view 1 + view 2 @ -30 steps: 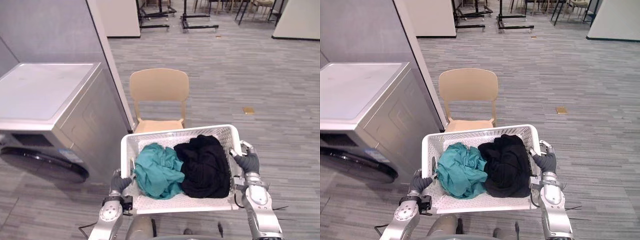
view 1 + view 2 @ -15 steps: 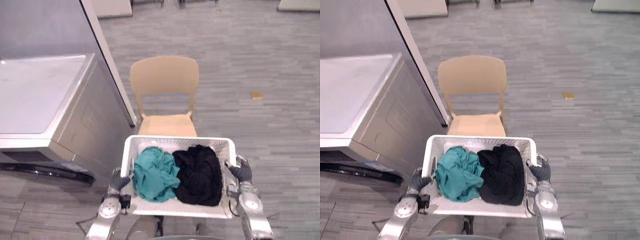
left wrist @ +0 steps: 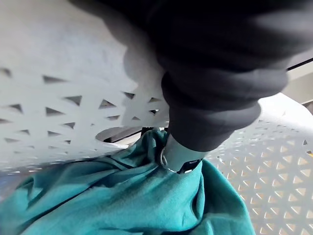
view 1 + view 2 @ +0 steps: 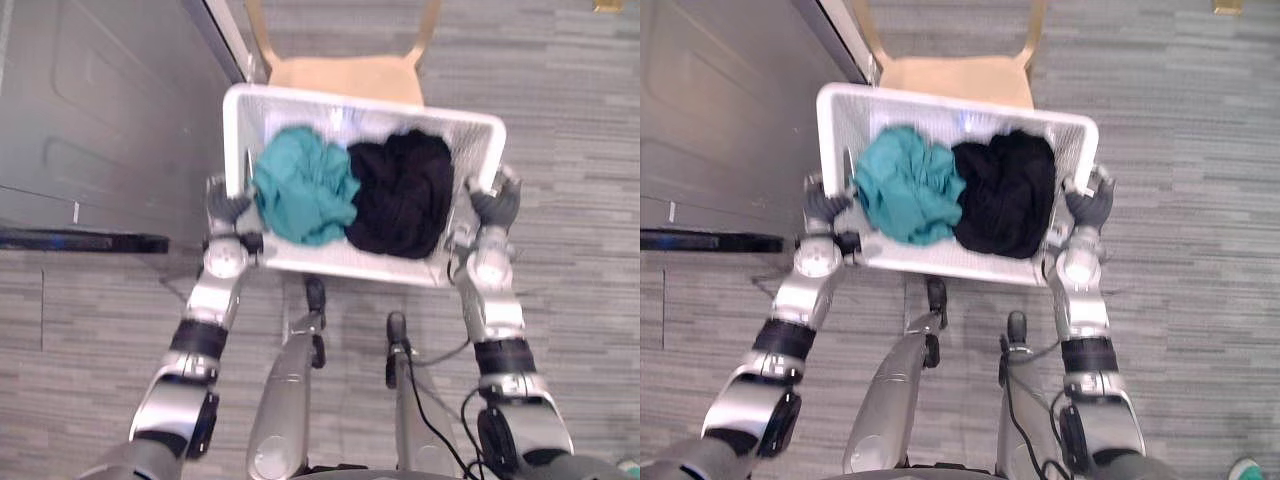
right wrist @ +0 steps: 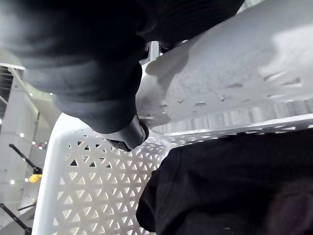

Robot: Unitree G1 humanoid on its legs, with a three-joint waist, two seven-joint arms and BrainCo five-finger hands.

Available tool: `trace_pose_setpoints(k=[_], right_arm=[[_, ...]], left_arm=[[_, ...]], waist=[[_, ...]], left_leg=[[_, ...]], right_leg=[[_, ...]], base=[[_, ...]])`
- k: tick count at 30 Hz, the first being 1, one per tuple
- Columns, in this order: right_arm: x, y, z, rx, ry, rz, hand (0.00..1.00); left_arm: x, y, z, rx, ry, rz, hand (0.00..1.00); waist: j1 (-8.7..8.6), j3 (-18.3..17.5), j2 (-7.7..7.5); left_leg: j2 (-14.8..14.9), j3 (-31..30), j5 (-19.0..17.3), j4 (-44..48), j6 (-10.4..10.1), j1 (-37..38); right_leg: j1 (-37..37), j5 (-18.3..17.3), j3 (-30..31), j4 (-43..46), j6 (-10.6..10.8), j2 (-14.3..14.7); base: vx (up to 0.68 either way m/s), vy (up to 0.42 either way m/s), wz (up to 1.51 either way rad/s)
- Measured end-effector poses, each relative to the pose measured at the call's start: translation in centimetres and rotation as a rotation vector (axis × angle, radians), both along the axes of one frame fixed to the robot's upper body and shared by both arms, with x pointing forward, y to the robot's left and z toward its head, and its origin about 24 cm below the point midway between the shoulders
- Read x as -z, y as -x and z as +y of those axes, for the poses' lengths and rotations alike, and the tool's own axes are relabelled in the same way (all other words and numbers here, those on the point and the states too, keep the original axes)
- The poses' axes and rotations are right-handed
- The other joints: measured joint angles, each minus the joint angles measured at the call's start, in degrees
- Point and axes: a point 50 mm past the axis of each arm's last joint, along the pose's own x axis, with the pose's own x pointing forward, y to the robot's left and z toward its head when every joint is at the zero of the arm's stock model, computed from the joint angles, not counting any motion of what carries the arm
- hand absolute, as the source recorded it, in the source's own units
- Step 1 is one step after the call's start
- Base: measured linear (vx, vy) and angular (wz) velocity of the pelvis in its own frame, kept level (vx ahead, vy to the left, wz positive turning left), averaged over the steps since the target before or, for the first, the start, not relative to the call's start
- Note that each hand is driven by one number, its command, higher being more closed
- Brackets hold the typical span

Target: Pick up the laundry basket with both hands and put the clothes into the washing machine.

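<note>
I hold a white perforated laundry basket (image 4: 350, 98) level in front of me, one hand at each short end. My left hand (image 4: 226, 206) is curled round the left end's handle, and its dark cover (image 3: 210, 107) presses against the basket wall (image 3: 58, 98). My right hand (image 4: 496, 206) is curled round the right end, its fingers (image 5: 102, 93) hooked over the rim. Inside lie a teal garment (image 4: 303, 186) on the left and a black garment (image 4: 402, 192) on the right. The teal cloth (image 3: 122, 200) bunches right beside the left handle.
A tan chair seat (image 4: 345, 74) lies just beyond the basket's far rim. The grey washing machine (image 4: 90, 90) stands to the left, with the dark edge of its door (image 4: 80, 241) sticking out at floor level. Grey plank floor (image 4: 570, 130) stretches to the right.
The camera has tipped steeply downward, so the whole picture has shifted and my arms now show. Both hands keep their hold on the basket; the clothes lie as before.
</note>
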Motion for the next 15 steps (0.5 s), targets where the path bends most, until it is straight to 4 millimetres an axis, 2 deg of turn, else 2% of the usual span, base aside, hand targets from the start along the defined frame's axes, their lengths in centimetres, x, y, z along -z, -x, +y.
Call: trace_pose_setpoints(k=[1,3,7,8,9,11,15], right_arm=[[-1.1,-0.2,0.3,-0.002,-0.011,-0.037,0.00],[-2.4,-0.8,0.7,-0.014,-0.029,-0.069,0.00],[-2.7,-2.0,0.9,-0.028,-0.102,-0.034,0.00],[-2.7,-2.2,1.1,-0.036,-0.112,-0.030,0.00],[-3.1,-2.5,1.3,-0.043,-0.127,-0.032,0.00],[-4.2,-2.9,1.9,-0.072,-0.142,-0.055,0.00],[-6.0,-3.5,2.8,-0.124,-0.165,-0.083,0.00]], left_arm=[[-1.3,-0.3,0.1,-0.007,0.018,-0.041,0.00],[-3.1,-0.7,0.2,-0.028,0.065,-0.109,0.00],[-7.6,-1.7,0.2,-0.053,0.189,-0.220,0.00],[-7.9,-1.8,0.3,-0.053,0.194,-0.228,0.00],[-9.2,-1.9,0.0,-0.039,0.195,-0.271,0.00],[-10.5,-1.9,-0.3,-0.025,0.196,-0.305,0.00],[-12.3,-2.0,-0.2,-0.027,0.196,-0.349,0.00]], waist=[[-0.04,0.45,-0.15],[0.07,0.48,-0.20],[0.70,1.52,-0.69],[0.68,1.73,-0.76],[0.70,1.76,-0.80],[0.71,1.76,-0.80],[0.88,1.75,-0.80]], left_leg=[[0.10,0.02,0.34,0.06,0.21,-0.75],[0.28,0.00,0.64,0.16,0.18,-2.47],[1.34,-0.16,1.48,0.10,-0.13,-4.56],[1.49,-0.28,1.56,0.06,-0.25,-4.65],[1.77,-0.49,1.61,-0.18,-0.32,-4.88],[1.92,-0.77,2.44,-0.56,-1.47,-5.16],[2.86,-1.30,4.07,-3.36,-2.21,-4.92]], right_leg=[[-0.67,0.01,-0.04,-0.01,-0.02,0.08],[-2.21,0.07,-0.11,-0.08,-0.10,0.25],[-3.35,0.70,-1.24,-1.11,-0.97,1.15],[-3.37,0.80,-1.44,-1.15,-1.10,1.30],[-3.39,0.85,-1.67,-1.50,-1.16,1.63],[-3.39,1.05,-1.80,-1.96,-1.41,1.88],[-3.38,2.10,-2.98,-3.58,-2.19,2.97]], base=[[0.03,-0.013,0.04],[0.05,-0.014,0.03],[0.06,-0.023,0.05],[0.08,-0.041,0.06],[0.06,-0.033,0.06],[0.05,-0.034,0.06],[0.02,-0.040,0.04]])
